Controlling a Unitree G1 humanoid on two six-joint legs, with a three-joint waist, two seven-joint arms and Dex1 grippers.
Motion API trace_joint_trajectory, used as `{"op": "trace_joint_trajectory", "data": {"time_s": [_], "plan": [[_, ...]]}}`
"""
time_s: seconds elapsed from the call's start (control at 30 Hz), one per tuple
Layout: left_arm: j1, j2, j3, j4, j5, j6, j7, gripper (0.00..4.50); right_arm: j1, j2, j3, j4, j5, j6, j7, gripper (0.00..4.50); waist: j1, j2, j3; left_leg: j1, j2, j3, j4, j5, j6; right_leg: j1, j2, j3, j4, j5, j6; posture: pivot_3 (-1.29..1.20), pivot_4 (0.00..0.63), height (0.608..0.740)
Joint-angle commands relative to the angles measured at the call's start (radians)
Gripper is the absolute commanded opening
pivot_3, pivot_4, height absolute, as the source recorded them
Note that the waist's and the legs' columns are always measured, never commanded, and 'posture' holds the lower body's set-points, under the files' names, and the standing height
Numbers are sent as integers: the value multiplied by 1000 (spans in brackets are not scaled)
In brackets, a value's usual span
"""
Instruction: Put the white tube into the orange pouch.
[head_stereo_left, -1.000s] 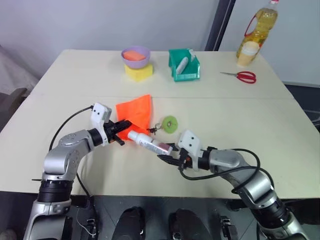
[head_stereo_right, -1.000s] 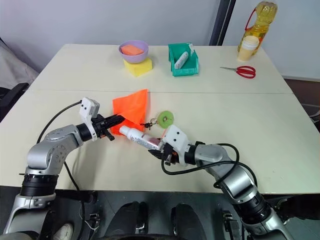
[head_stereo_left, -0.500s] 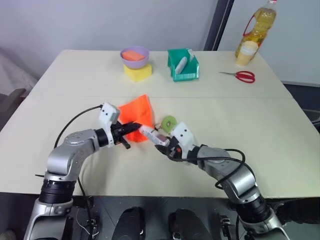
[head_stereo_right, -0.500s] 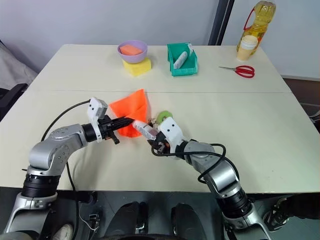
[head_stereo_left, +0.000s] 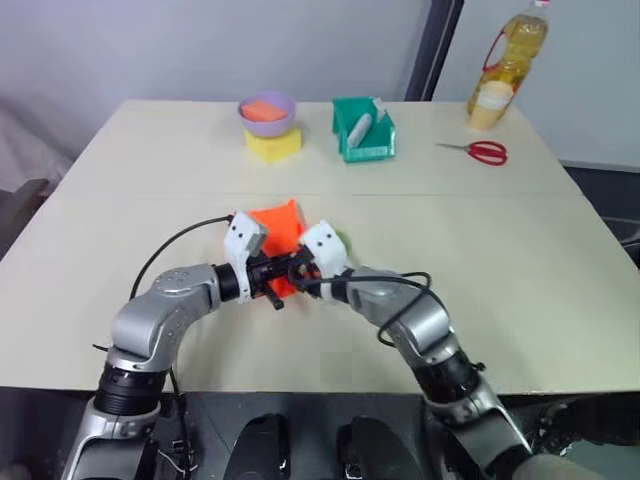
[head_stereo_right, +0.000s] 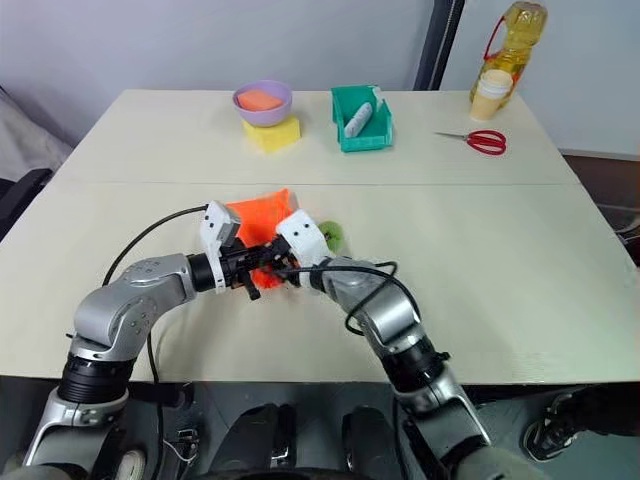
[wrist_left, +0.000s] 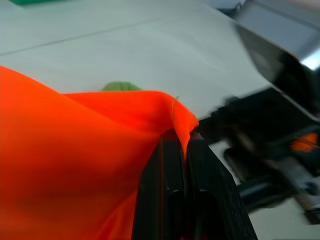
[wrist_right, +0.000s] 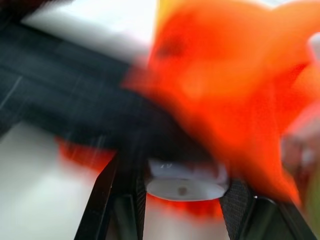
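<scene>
We think we are in the middle of the job. Our left gripper has its jaws pressed together on the edge of the orange pouch, holding it up just above the table. Our right gripper pinches the white tube between its jaws, right at the pouch. We cannot tell if the tube is inside yet. It looks like we must push it in and let go.

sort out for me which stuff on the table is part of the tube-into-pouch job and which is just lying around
In the job:
- white tube, held by the right gripper
- orange pouch, edge pinched by the left gripper

Lying about:
- purple bowl
- yellow block
- green bin
- scissors
- oil bottle
</scene>
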Motion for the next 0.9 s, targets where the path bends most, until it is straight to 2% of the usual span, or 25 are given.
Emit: {"op": "trace_joint_trajectory", "data": {"time_s": [0.03,0.07,0.1,0.17,0.27,0.3,0.6,0.73,0.9], "plan": [[2,18,25,-27,-17,0,4,0,-30,40,-26,27,-20,-56,-35,1725,4,0,0,0,0,0,0,0,0,0,0,0,0,0,0,0,150,737],[2,23,33,-24,-17,-2,6,0,-30,47,-29,33,-21,-66,-36,1725,4,0,0,-1,0,0,0,0,0,0,0,0,-1,0,0,0,150,737],[3,32,46,-15,-13,-9,9,0,-25,51,-33,25,-14,-73,-29,2034,4,0,0,-1,0,0,0,0,0,0,0,0,-1,0,0,0,150,737],[6,50,72,3,-5,-25,11,0,-5,43,-38,-13,7,-71,-4,2738,2,0,0,-1,0,0,0,0,0,0,-1,0,-1,0,0,0,150,737],[10,71,101,32,2,-48,11,0,26,7,-41,-78,20,-57,28,4219,1,0,0,-1,0,0,-1,0,0,0,-1,0,-1,0,0,0,150,737],[13,79,112,43,3,-55,9,0,42,-14,-45,-108,26,-50,41,4459,1,0,0,-1,0,0,-1,0,0,0,-1,0,-1,0,0,0,150,737],[56,158,202,170,16,-164,-31,0,182,-290,-73,-360,91,-71,237,4459,-1,0,0,-1,0,0,-2,0,0,-1,-1,0,-2,0,0,0,150,737],[97,211,202,203,39,-202,-81,0,177,-345,-87,-326,53,-133,245,4459,-5,0,0,0,0,0,-2,0,0,-1,-1,0,-2,0,0,0,150,737],[116,218,182,172,27,-201,-108,0,127,-382,-25,-206,-66,-278,241,4459,1,0,0,0,0,0,-2,0,0,0,-1,0,-2,0,0,0,150,737]]}}
